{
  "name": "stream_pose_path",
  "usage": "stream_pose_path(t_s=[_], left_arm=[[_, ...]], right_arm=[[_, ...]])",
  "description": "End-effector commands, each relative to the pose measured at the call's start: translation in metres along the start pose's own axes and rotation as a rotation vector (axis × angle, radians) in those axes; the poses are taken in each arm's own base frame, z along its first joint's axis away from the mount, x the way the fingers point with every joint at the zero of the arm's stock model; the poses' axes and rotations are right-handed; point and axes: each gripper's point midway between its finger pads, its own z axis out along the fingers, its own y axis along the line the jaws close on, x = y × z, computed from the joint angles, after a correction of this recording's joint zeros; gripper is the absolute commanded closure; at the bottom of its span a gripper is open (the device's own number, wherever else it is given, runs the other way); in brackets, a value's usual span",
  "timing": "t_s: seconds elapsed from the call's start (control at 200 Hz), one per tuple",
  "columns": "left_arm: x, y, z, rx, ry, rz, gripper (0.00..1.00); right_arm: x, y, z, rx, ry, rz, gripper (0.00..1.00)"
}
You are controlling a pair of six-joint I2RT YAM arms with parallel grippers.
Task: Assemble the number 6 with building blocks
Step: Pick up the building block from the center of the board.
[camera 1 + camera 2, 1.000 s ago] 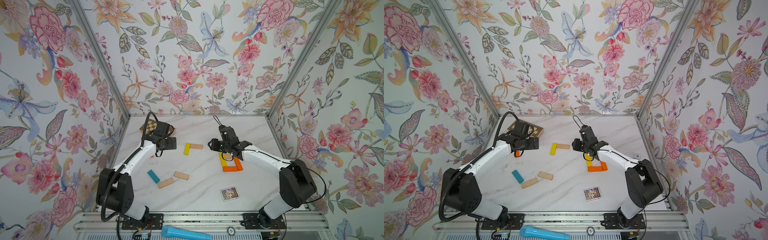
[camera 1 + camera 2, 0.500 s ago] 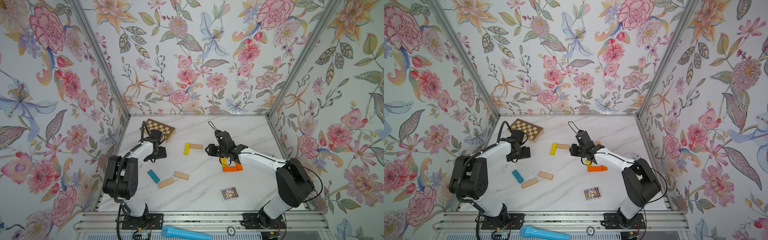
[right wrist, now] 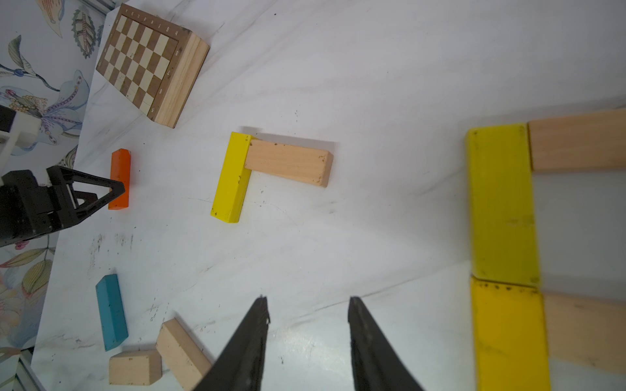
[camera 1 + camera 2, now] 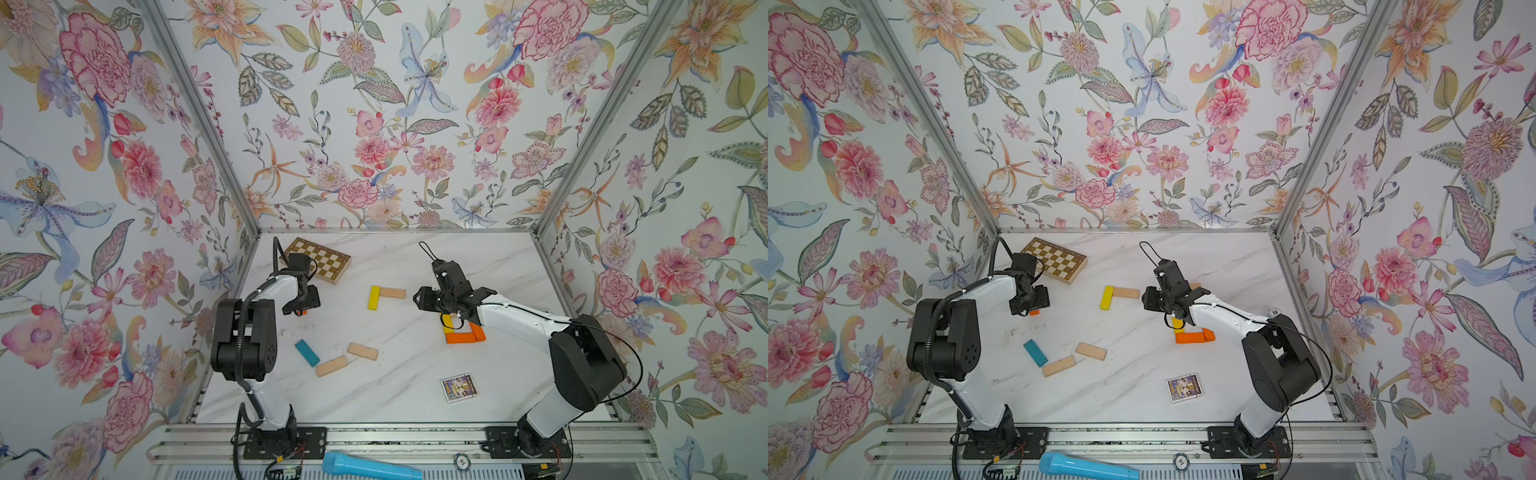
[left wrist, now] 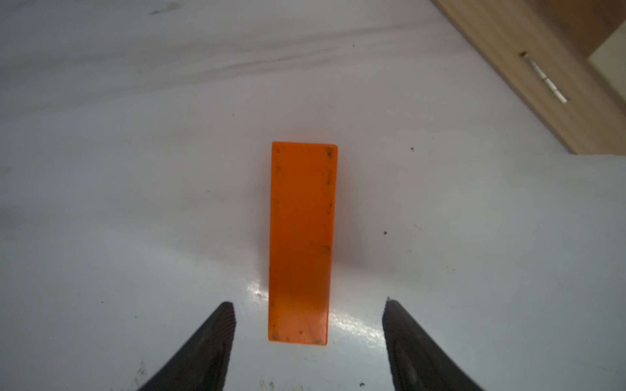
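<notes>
Left gripper (image 5: 307, 303) stands with its jaws apart astride the near end of a loose orange plank (image 5: 301, 220) lying flat on the table (image 5: 135, 169), touching neither side, so that piece is not yet gripped. Right gripper (image 3: 307, 298), jaws apart and empty, hovers just beside the number 6 (image 3: 501, 203), where two yellow planks (image 3: 508, 335), two beige bars (image 3: 576, 145) and, in a top view, two orange planks (image 4: 459, 338) already lie. The digit looks nearly done, though the arm hides its joints; a yellow-and-beige pair (image 3: 233, 176), a teal plank (image 3: 110, 311) and beige spares (image 3: 183, 352) lie unused well ahead of those jaws.
</notes>
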Motion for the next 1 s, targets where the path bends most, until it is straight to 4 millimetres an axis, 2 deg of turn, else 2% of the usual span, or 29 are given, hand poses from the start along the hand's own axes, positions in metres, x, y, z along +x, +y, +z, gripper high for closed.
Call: stream_pose_path(t_s=[0.0, 0.23, 0.25, 0.305, 0.34, 0.46, 0.575, 0.651, 0.766, 0.776, 0.806, 0.911, 0.996], left_arm=[[-0.007, -0.005, 0.006, 0.040, 0.006, 0.017, 0.34], [-0.002, 0.006, 0.018, -0.008, 0.033, 0.045, 0.42], [-0.001, 0.007, 0.020, -0.008, 0.041, 0.046, 0.45], [0.001, 0.008, 0.022, -0.002, 0.048, 0.053, 0.62], [0.001, 0.008, 0.022, -0.001, 0.045, 0.061, 0.70], [0.001, 0.001, 0.010, 0.042, 0.023, 0.071, 0.75], [0.003, -0.021, -0.022, 0.083, -0.041, 0.130, 0.79], [0.016, -0.043, -0.042, 0.129, -0.055, 0.183, 0.79], [0.043, -0.065, -0.064, 0.202, -0.063, 0.227, 0.80], [0.042, -0.067, -0.072, 0.216, -0.084, 0.228, 0.80], [0.048, -0.073, -0.080, 0.248, -0.098, 0.241, 0.80], [0.070, -0.096, -0.095, 0.333, -0.115, 0.292, 0.80], [0.083, -0.113, -0.099, 0.374, -0.111, 0.329, 0.79]], right_arm=[[-0.006, 0.003, 0.002, -0.005, -0.006, -0.010, 0.59], [-0.004, -0.004, -0.005, 0.007, -0.017, 0.002, 0.59], [-0.004, -0.004, -0.006, 0.008, -0.020, 0.002, 0.59], [-0.004, -0.004, -0.008, 0.008, -0.025, 0.001, 0.59], [-0.005, -0.005, -0.010, 0.012, -0.031, 0.003, 0.59], [-0.006, -0.009, -0.016, 0.017, -0.044, 0.007, 0.59], [-0.005, -0.015, -0.020, 0.028, -0.051, 0.021, 0.59], [-0.005, -0.021, -0.023, 0.034, -0.056, 0.035, 0.59], [-0.004, -0.028, -0.026, 0.043, -0.060, 0.045, 0.59], [-0.003, -0.028, -0.026, 0.045, -0.059, 0.046, 0.59], [-0.002, -0.030, -0.026, 0.049, -0.059, 0.047, 0.59], [-0.001, -0.031, -0.027, 0.051, -0.059, 0.051, 0.59], [0.001, -0.032, -0.026, 0.054, -0.054, 0.054, 0.60]])
